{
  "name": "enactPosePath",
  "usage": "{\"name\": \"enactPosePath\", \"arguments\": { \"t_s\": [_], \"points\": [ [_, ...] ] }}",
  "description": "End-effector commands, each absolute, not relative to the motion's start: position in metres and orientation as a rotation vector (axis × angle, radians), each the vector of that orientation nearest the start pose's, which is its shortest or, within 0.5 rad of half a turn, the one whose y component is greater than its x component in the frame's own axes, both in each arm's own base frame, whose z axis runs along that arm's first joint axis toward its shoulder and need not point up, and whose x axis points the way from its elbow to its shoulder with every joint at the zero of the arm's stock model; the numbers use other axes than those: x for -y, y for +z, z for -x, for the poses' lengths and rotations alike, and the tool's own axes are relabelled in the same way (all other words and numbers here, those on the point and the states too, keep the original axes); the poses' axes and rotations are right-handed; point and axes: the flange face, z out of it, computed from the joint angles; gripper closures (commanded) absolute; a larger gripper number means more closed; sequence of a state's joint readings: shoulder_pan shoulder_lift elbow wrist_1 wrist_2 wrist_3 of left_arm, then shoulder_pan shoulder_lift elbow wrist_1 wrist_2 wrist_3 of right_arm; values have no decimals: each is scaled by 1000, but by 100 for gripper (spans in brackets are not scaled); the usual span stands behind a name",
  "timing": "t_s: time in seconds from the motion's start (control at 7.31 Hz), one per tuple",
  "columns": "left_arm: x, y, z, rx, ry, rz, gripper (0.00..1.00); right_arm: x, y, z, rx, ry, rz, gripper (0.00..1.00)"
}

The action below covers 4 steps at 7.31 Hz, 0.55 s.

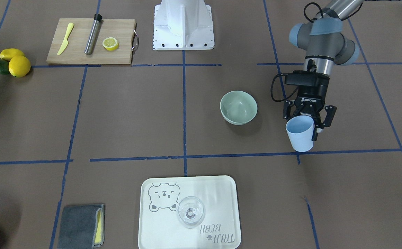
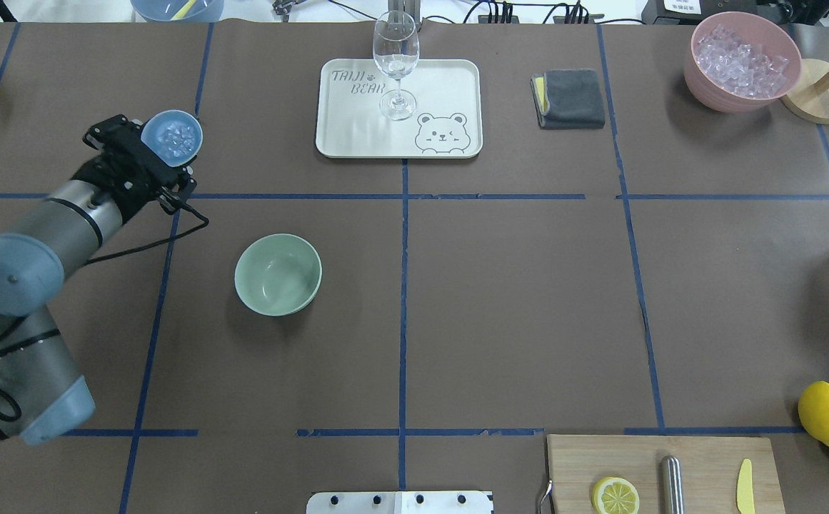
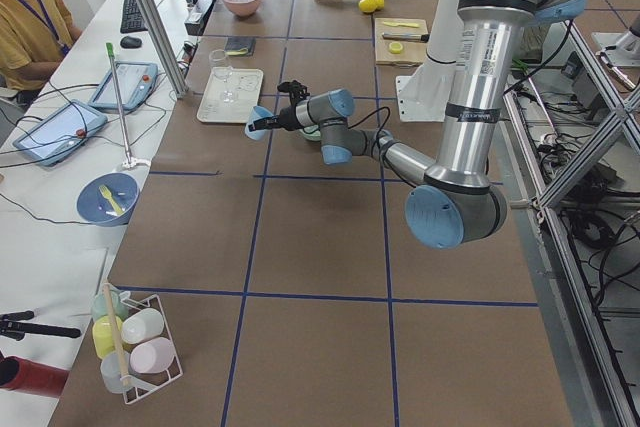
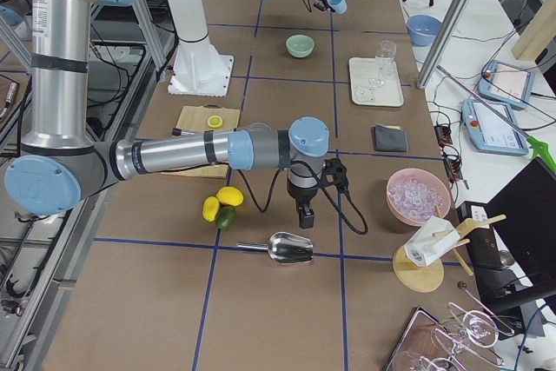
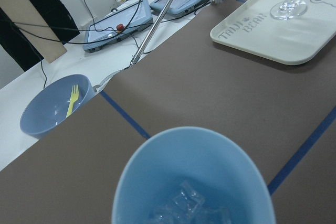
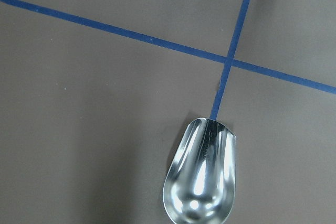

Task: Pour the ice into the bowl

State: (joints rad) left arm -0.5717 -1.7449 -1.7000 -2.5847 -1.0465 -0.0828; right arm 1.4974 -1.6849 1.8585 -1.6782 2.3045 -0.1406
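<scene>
The mint-green bowl (image 1: 238,107) stands empty on the brown table, also in the overhead view (image 2: 278,274). My left gripper (image 1: 307,119) is shut on a pale blue cup (image 1: 300,136), held nearly upright. The cup is apart from the bowl, on my left side of it and farther out. The ice (image 2: 173,137) lies as a small heap of clear cubes in the cup's bottom, also in the left wrist view (image 5: 188,207). My right gripper (image 4: 302,215) shows only in the exterior right view, hanging over a metal scoop (image 6: 202,178); it is open.
A pink container (image 2: 742,61) full of ice stands far right. A tray (image 2: 443,86) carries a wine glass (image 2: 395,64). There are also a grey cloth (image 2: 569,98), a cutting board (image 2: 700,453) with a lemon half and lemons (image 2: 826,412) near the robot's right.
</scene>
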Motion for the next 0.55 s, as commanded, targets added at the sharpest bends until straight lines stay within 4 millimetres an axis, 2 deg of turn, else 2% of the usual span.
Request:
{"name": "enactPosePath", "arguments": {
  "t_s": [0.0,0.41],
  "points": [
    [411,390,-413,-86,517,-1391,100,437,591,-41,733,-208,-77,0],
    [363,369,-469,217,717,-1435,100,432,597,-45,734,-195,-68,0]
  ]
}}
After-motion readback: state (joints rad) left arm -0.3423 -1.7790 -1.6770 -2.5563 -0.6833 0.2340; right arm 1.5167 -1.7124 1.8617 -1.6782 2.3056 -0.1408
